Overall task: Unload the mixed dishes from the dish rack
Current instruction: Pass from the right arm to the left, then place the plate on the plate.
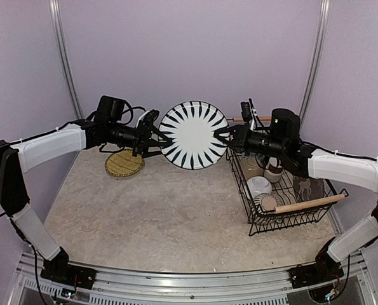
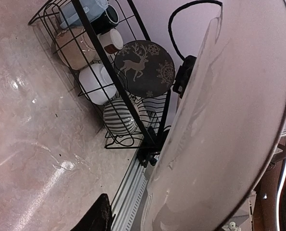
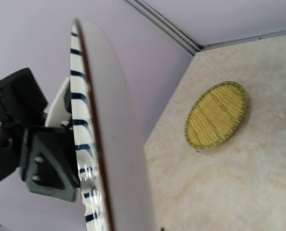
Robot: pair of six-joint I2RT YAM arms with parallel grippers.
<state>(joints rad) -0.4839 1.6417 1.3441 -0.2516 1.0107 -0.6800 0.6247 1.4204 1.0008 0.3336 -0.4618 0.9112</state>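
The black-and-white striped plate point(image 1: 194, 135) hangs upright on edge above the table, between both arms. My right gripper point(image 1: 229, 135) is shut on its right rim. My left gripper point(image 1: 158, 136) straddles the left rim, open: in the left wrist view one dark finger point(image 2: 97, 216) stands apart from the plate's pale back point(image 2: 229, 125), and the other finger is hidden. The dish rack point(image 1: 284, 219) sits at the right, holding the deer-pattern plate point(image 2: 143, 67), a white bowl point(image 2: 97, 83), a striped grey mug point(image 2: 118, 117), a brown-white cup point(image 2: 111, 41) and more mugs.
A round yellow woven mat point(image 1: 124, 163) lies on the table at the back left, under the left arm. The rack's wooden handle point(image 1: 309, 203) crosses its near side. A metal rail point(image 1: 176, 283) runs along the table's near edge.
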